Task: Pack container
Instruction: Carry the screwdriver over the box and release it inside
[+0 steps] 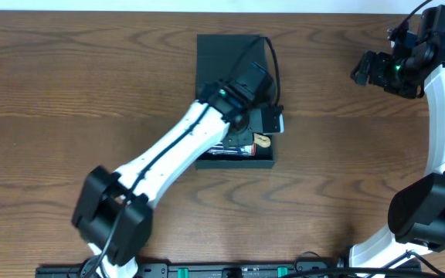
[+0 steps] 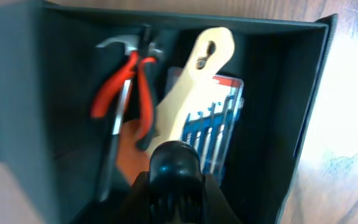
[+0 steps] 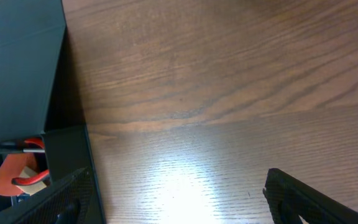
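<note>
The dark container (image 1: 226, 54) lies open at the table's middle, its flap lid folded back. In the left wrist view its wall (image 2: 278, 93) encloses red-handled pliers (image 2: 120, 87), a hammer (image 2: 118, 46), a pale wooden handle (image 2: 194, 81) and a blue case of drill bits (image 2: 219, 124). My left gripper (image 1: 263, 120) hangs over the container's right part. Its jaws (image 2: 174, 193) are shut on a black ribbed round-ended object (image 2: 174, 163). My right gripper (image 1: 369, 69) is open and empty at the far right. In its own view the fingers (image 3: 179, 205) spread over bare wood beside the container (image 3: 17, 62).
The wooden table (image 1: 68, 85) stretches to both sides of the container. The left arm (image 1: 176, 147) crosses the container's front left corner. An orange piece (image 3: 8, 174) shows inside the container. A black rail (image 1: 207, 270) runs along the front edge.
</note>
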You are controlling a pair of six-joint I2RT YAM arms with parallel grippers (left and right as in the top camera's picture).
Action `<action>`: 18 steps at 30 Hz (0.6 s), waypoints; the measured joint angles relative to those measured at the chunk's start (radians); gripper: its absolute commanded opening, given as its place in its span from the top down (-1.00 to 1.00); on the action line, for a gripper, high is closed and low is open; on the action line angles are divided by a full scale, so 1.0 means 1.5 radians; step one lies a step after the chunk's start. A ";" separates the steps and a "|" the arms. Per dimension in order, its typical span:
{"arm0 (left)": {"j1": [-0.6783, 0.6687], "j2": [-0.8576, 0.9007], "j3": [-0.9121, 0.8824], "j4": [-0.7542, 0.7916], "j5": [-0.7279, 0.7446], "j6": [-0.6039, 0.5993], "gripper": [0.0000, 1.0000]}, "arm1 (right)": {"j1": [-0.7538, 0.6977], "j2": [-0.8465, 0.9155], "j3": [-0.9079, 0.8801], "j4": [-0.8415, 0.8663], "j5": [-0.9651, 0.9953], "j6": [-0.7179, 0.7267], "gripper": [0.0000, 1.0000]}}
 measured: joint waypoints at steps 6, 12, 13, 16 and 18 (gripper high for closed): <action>-0.005 0.023 0.000 -0.006 0.026 -0.025 0.52 | 0.000 0.000 0.000 -0.001 0.000 0.000 -0.79; -0.010 0.023 0.000 -0.014 0.071 -0.037 0.00 | 0.000 0.000 0.000 -0.002 0.000 0.000 -0.78; -0.011 0.023 0.000 -0.014 0.075 -0.035 -0.08 | 0.000 0.000 0.000 -0.003 0.000 0.000 -0.77; -0.013 0.023 0.000 -0.018 0.080 -0.042 -0.10 | 0.000 0.000 0.000 -0.007 0.000 0.000 -0.79; -0.013 0.023 0.000 -0.018 0.073 -0.056 -0.08 | 0.000 0.000 0.000 -0.010 0.000 0.001 -0.95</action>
